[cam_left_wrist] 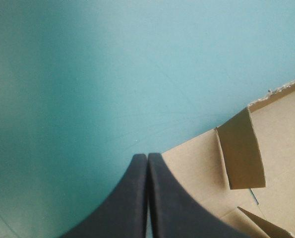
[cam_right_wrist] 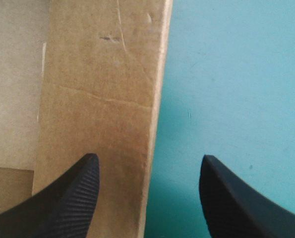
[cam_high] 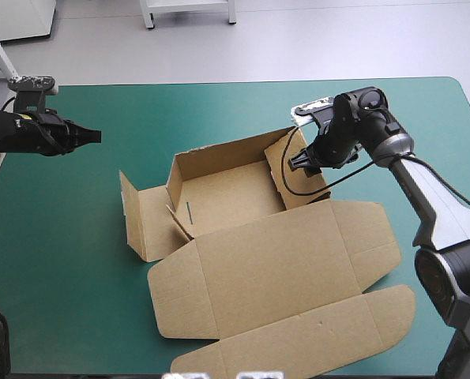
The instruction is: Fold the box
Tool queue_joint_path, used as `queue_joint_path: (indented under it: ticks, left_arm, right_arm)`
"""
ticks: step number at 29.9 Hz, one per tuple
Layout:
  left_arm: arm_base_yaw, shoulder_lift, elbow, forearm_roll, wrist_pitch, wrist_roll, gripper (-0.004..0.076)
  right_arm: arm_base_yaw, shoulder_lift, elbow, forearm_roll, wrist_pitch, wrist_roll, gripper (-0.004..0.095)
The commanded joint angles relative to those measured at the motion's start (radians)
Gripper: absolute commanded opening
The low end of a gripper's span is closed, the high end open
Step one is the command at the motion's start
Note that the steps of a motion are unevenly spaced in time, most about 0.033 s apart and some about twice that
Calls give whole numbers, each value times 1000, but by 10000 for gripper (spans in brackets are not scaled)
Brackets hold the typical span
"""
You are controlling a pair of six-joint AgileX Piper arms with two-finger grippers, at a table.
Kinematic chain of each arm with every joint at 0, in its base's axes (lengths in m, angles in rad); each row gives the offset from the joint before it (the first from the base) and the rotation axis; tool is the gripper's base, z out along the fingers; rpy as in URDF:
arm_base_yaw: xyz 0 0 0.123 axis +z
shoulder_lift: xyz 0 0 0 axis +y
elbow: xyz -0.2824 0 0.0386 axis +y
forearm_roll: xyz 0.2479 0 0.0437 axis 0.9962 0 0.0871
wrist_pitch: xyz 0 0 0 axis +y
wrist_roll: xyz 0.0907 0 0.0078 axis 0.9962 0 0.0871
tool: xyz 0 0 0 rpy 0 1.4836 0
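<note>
A: State of the left hand?

B: Pinched to a single point, gripping nothing. Hangs over the teal-green cover near the table's left edge, well apart from the box. Only a corner of board ahead of it, off to one side.

A: And the right hand?

B: Spread wide, clasping nothing. Straddles the top edge of the box's right wall: one black finger over the brown board, the other over the cover outside. Touching or not, cannot tell.

A: Whereabouts of the box?

B: Lies mid-table, somewhat toward the right and the near edge. Half raised: back wall up, right wall up, left wall tilted outward. Lid flat on the cover, reaching toward the near edge, with its end flap close to that edge.

A: Anything about the surface?

B: Smooth and even in colour, with faint fine scratches beside the left hand. Rounded at the far right corner.

A: Beyond the table?

B: Pale grey floor past the far edge, with the legs of a white frame standing on it.
</note>
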Motion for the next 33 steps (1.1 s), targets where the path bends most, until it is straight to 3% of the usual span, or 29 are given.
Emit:
queue_joint_path:
  ticks: [1,7,14,18,21,22,27,33]
  left_arm:
    - [2,-33,-29,-35,-33,1,-7]
    - [2,-33,-29,-35,-19,1,-7]
    - [2,-33,-29,-35,-6,1,-8]
    - [2,-33,-29,-35,-2,1,-8]
    - [2,-33,-29,-35,-2,1,-8]
    - [2,-33,-29,-35,-2,1,-8]
    - [2,-33,-29,-35,-2,8,-8]
    - [2,-30,-29,-35,-8,8,-8]
  right_arm:
    - [1,-24,-33,22,-27,6,559]
    - [1,11,-33,36,-42,4,549]
    - [1,40,-33,40,-53,-12,404]
    - [1,46,-33,40,-54,-12,264]
    - [1,46,-33,38,-43,-15,19]
    - [1,46,-33,32,-38,-20,-13]
    - [-9,33,-44,-14,-5,-19,-13]
    - [-100,-5,-179,54,42,-27,-13]
